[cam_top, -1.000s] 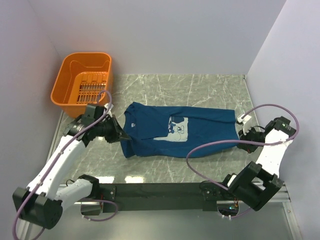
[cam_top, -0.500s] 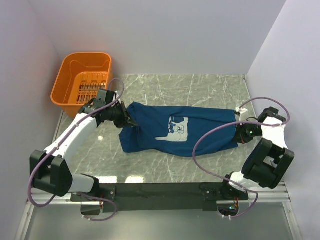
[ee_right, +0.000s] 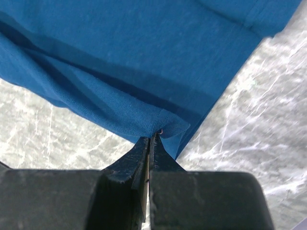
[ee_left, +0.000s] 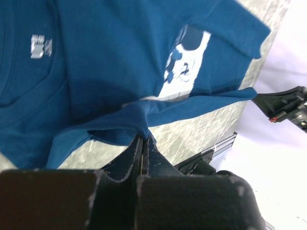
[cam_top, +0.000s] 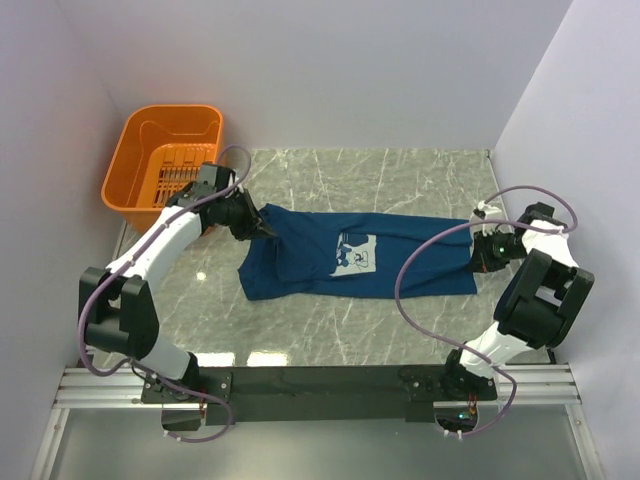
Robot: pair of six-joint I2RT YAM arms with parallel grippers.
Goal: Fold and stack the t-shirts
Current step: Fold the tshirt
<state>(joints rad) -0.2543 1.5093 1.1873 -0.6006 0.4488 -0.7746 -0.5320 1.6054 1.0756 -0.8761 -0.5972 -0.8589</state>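
T-shirt (cam_top: 300,268): long axis left-to-right, stretched between my left gripper (cam_top: 264,230) and right gripper (cam_top: 477,255), both clamped on its fabric.

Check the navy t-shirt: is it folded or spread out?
Partly folded: the t-shirt lies stretched out, one long edge doubled over its body, pinched at either end by the shut left gripper and right gripper.

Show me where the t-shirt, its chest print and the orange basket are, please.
t-shirt (cam_top: 300,255): top external view, plain blue cloth left of the print.
chest print (cam_top: 357,255): top external view, middle of the pale rectangle.
orange basket (cam_top: 130,165): top external view, inner left wall.
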